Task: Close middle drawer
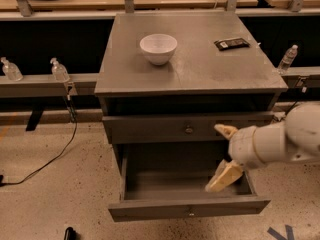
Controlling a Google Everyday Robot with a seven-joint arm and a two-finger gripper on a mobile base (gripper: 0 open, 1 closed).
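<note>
The middle drawer [165,213] stands pulled far out, its inside open from above. Over its right rear corner hangs the gripper [223,154], fingers spread wide: the lower one dips inside by the right wall, the upper one sits near the upper drawer front [150,130]. The left half of the drawer is unobstructed
</note>
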